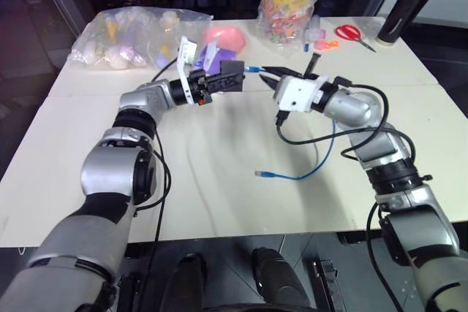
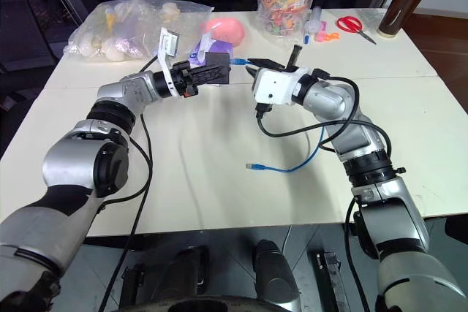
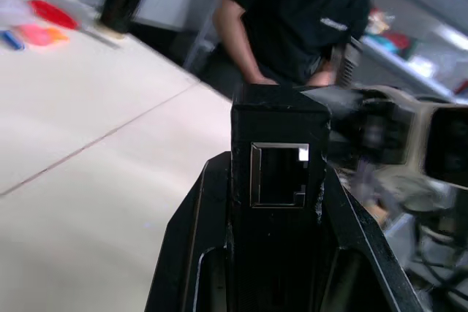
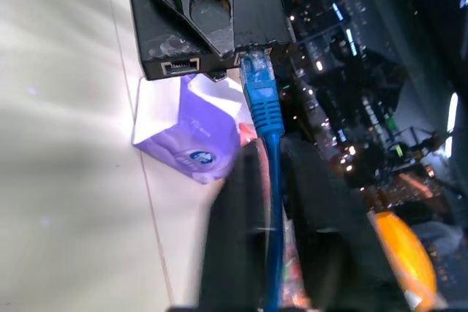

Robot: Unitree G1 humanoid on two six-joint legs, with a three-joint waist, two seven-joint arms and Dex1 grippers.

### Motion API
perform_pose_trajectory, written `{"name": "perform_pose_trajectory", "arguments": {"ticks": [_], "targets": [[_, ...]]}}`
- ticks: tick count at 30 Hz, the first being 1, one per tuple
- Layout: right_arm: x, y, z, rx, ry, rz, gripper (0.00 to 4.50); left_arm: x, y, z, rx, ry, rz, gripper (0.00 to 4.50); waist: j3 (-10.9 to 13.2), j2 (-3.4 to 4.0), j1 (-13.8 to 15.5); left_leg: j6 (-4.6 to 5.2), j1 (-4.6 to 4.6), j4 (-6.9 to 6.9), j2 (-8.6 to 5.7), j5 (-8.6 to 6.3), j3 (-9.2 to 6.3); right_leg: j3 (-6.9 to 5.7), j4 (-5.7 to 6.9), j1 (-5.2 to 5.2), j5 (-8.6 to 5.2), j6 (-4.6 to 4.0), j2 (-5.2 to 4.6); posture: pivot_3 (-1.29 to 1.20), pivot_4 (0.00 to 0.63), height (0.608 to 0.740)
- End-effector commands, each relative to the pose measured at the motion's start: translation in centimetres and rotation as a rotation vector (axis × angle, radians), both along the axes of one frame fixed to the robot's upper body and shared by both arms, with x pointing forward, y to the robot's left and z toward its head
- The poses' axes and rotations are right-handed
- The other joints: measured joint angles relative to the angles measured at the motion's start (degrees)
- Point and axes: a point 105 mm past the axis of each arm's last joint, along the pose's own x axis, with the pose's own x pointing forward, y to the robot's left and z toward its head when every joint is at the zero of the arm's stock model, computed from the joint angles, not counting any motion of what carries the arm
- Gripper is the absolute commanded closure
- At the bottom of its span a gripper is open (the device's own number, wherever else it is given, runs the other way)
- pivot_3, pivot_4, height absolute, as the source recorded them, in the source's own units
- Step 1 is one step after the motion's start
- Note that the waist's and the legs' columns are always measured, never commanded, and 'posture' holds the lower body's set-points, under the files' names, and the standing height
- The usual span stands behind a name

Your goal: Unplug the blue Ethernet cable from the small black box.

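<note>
Box and cable held above the table
Left gripper (image 1: 228, 82) clamped the small black box (image 1: 231, 77); right gripper (image 4: 272, 180) pinched the blue Ethernet cable (image 4: 265, 111), plugged in.

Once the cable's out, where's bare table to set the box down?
Bare table lies near the robot, left of the blue Ethernet cable's loose end. The far edge is crowded: plastic bag, candy jar, scissors.
</note>
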Motion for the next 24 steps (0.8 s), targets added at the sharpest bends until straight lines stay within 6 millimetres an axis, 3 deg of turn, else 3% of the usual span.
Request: {"name": "perform_pose_trajectory", "arguments": {"ticks": [1, 3, 4, 7, 10, 14, 18, 24], "targets": [[-0.9, -2.0, 0.8, 0.093, 0.058, -0.067, 2.09, 0.1, 0.7, 1.2, -0.024, -0.044, 0.019, 3.95, 0.00, 0.00, 0.07, 0.00, 0.00, 0.00, 0.00, 0.00, -0.01, -0.01, 0.00, 0.00, 0.00, 0.00, 0.00, 0.00, 0.150, 0.739], [-1.8, -2.4, 0.3, 0.190, 0.151, -0.075, 0.96, 0.1, 1.0, 1.1, -0.029, -0.037, 0.018, 3.95, 0.00, 0.00, 0.32, 0.00, -0.03, 0.00, 0.00, 0.00, -0.02, -0.02, -0.01, 0.01, 0.00, 0.00, -0.01, 0.00, 0.150, 0.739], [-2.6, -2.3, 0.2, 0.372, 0.262, -0.053, 0.61, 0.0, 1.0, 1.1, -0.040, -0.029, 0.011, 3.95, 0.00, 0.00, 0.34, 0.00, -0.03, 0.01, 0.00, 0.00, -0.03, -0.03, -0.01, 0.01, 0.00, 0.00, -0.01, 0.00, 0.150, 0.739], [-6.5, 0.4, -0.5, 0.907, 0.715, 0.204, 0.61, -1.1, 0.9, 2.4, -0.180, 0.046, -0.095, 3.95, 0.00, 0.00, 0.17, 0.00, -0.04, 0.04, 0.01, 0.00, -0.08, -0.08, 0.02, 0.03, 0.00, -0.01, -0.01, 0.00, 0.150, 0.739], [-7.9, 1.8, -0.1, 1.139, 0.938, 0.347, 0.61, -2.3, 0.5, 3.1, -0.256, 0.094, -0.216, 3.95, 0.01, 0.01, -0.01, 0.00, 0.01, -0.02, 0.13, 0.00, -0.46, -0.44, 0.11, 0.17, -0.01, -0.09, 0.11, 0.00, 0.150, 0.739], [-8.4, 2.4, 0.7, 1.303, 1.103, 0.436, 0.61, -3.7, -0.6, 2.8, -0.247, 0.121, -0.331, 3.95, 0.01, 0.01, 0.22, -0.06, 0.01, 0.09, 0.10, 0.04, -0.45, -0.47, 0.13, 0.21, 0.04, -0.18, 0.02, 0.00, 0.150, 0.739], [-7.2, 1.9, 1.5, 1.395, 1.091, 0.418, 0.61, -5.5, -1.4, 2.6, -0.232, 0.126, -0.447, 3.95, 0.01, 0.02, 0.33, -0.06, 0.03, 0.08, 0.11, 0.04, -0.47, -0.49, 0.12, 0.23, 0.04, -0.18, 0.03, 0.00, 0.150, 0.739], [-7.1, 1.7, 2.0, 1.404, 1.100, 0.433, 0.61, -6.0, -1.7, 2.1, -0.232, 0.139, -0.456, 3.95, 0.01, 0.02, 0.31, -0.06, -0.03, 0.01, 0.11, 0.04, -0.46, -0.49, 0.08, 0.14, 0.04, -0.18, 0.03, 0.00, 0.150, 0.739]]}}
